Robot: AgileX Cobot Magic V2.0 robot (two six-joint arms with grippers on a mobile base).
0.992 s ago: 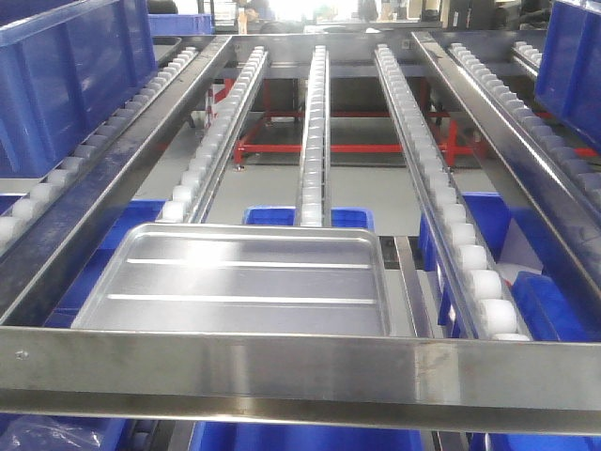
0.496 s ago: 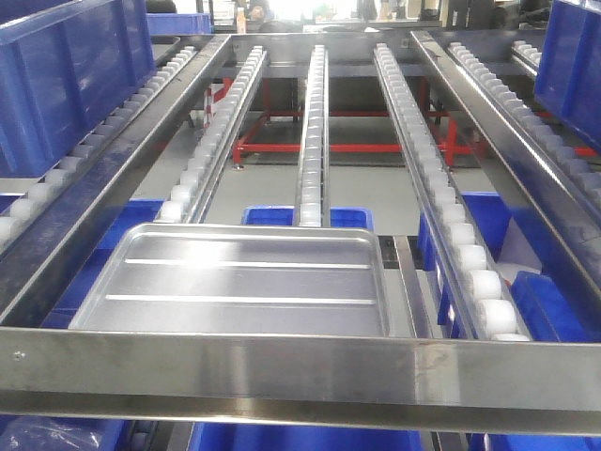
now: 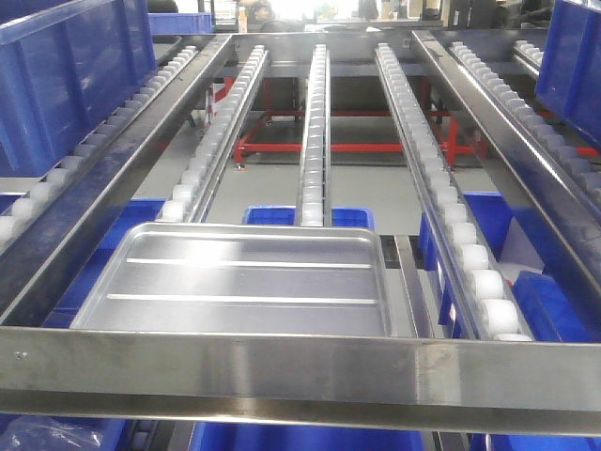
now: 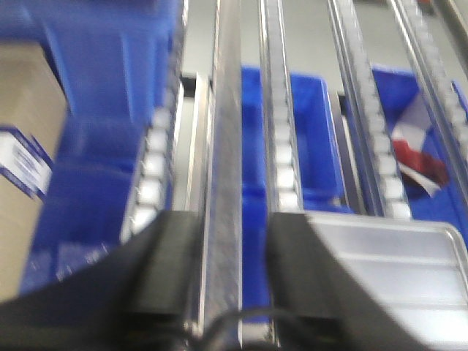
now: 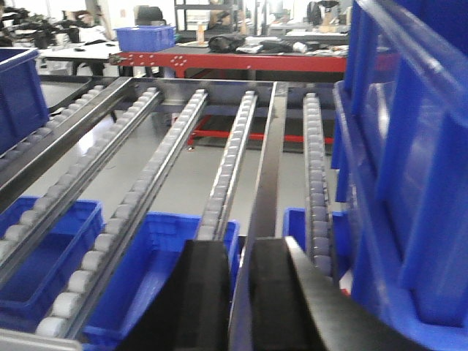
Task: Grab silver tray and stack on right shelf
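Roller rack (image 3: pixel 300 371) beneath silver tray (image 3: pixel 244 282)

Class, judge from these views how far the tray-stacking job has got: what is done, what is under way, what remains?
Done: nothing that shows; the silver tray lies flat on the roller rack, ungripped. In hand: the left gripper is open but still away from the tray, with only a steel rail showing between its fingers. Left: grab, lift and stack on the right shelf.
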